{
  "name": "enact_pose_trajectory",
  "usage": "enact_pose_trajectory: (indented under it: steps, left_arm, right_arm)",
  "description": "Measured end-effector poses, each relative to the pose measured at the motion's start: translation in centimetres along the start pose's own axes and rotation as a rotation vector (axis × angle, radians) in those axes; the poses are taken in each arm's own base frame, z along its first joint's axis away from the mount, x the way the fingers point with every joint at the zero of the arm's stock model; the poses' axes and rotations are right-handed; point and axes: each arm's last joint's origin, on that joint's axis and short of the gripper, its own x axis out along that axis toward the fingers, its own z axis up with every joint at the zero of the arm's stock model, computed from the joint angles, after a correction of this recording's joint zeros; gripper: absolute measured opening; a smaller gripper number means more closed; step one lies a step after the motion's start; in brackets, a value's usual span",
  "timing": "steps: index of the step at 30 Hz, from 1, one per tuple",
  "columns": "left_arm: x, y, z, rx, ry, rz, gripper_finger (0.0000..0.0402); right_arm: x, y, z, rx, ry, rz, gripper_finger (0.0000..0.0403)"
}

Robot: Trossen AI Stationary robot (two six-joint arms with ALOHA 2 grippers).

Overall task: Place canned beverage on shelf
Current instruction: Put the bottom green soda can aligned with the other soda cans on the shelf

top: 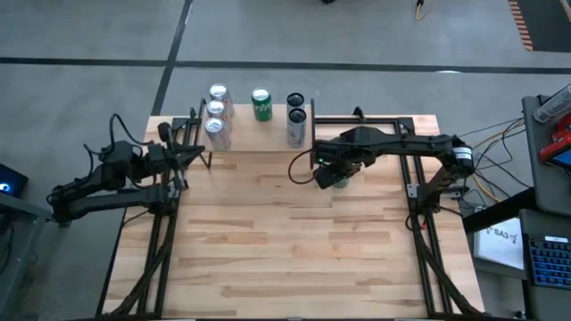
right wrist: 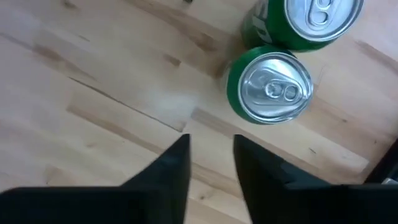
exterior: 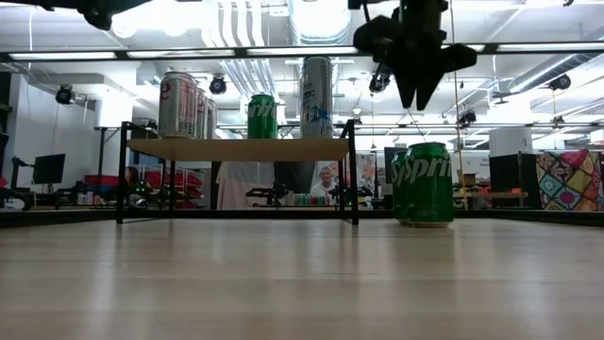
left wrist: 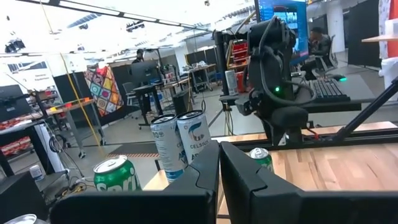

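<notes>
Two green Sprite cans stand upright side by side on the tabletop, the nearer can and the other can beside it. My right gripper hangs above them, pointing down, open and holding nothing, its fingers off to one side of the nearer can. The shelf stands at the table's far edge and carries silver cans, a green can and two tall cans. My left gripper is shut, raised beside the shelf's left end.
The shelf's black legs stand just left of the table cans in the low view. Black frame rails run along both table sides. The wide near part of the tabletop carries nothing.
</notes>
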Motion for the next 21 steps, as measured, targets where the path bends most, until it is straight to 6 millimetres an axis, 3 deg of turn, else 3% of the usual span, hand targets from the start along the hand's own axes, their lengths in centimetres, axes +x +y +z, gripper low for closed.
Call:
enact_pose_trajectory:
  steps: [6,12,16,21]
  left_arm:
    - [-0.1,0.0,0.0,0.000,-0.004,0.001,0.0000]
    - [-0.1,0.0,0.0,0.008,-0.001,0.000,0.0000]
    - [-0.1,0.0,-0.1,0.008,0.001,0.000,0.0000]
    - [-0.1,0.0,-0.1,0.008,0.002,-0.001,0.0000]
  right_arm:
    - [0.5,-0.9,0.5,0.019,0.045,-0.068,0.0233]
    - [0.5,-2.9,2.5,0.084,0.040,-0.090,0.0327]
    - [1.2,-3.3,3.6,0.083,0.071,-0.085,0.0359]
    - [2.5,-3.2,4.3,0.086,0.116,-0.092,0.0364]
